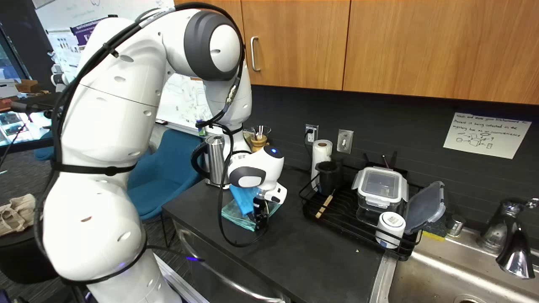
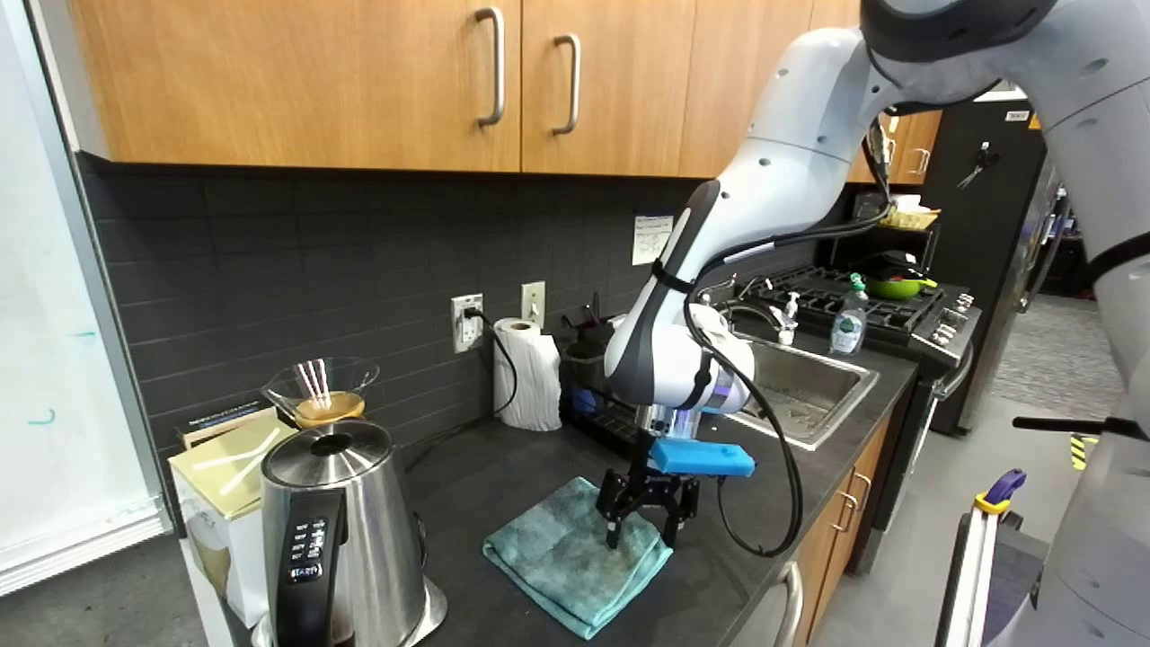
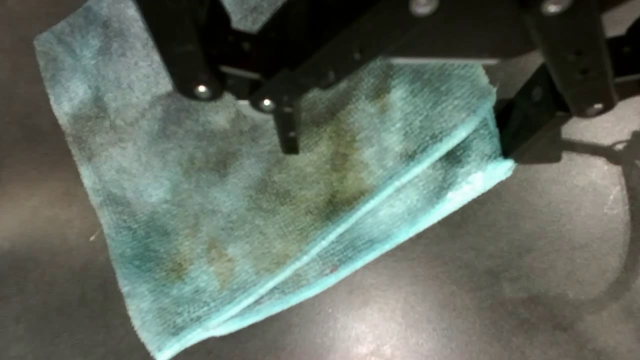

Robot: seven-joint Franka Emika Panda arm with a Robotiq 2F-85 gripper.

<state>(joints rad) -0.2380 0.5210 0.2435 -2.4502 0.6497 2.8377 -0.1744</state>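
Teal cloth (image 2: 575, 562), folded roughly square, lying flat on the dark matte counter (image 2: 472, 481). Fuzzy nap, brown and greyish stains, brighter turquoise hem; layers stepped along one edge. Black gripper (image 2: 641, 539) right over it, fingers spread wide, gap between them; one finger above the cloth, the other by its edge in the wrist view. Can't tell from here if the tips touch the fabric. Angular linkages, shiny round screws. Smooth bright-blue block (image 2: 701, 456) mounted just above the fingers.

Around: brushed-steel kettle (image 2: 391, 521), rounded body, black handle, near the cloth. Beside it a pale box (image 2: 211, 530), plus a clear glass cone with a wooden collar (image 2: 331, 409). White paper towel roll (image 2: 530, 382) against the dark tiled wall. Black wire dish rack (image 1: 353, 232) further along, holding a clear lidded container (image 1: 381, 185), a grey lid (image 1: 425, 206) leaning, a white jar (image 1: 390, 229). Steel sink (image 1: 433, 271) past that.

In the way: black cable (image 2: 795, 476) looping down to the counter beside the gripper; white arm (image 2: 782, 189) covers part of the rack and sink in an exterior view.
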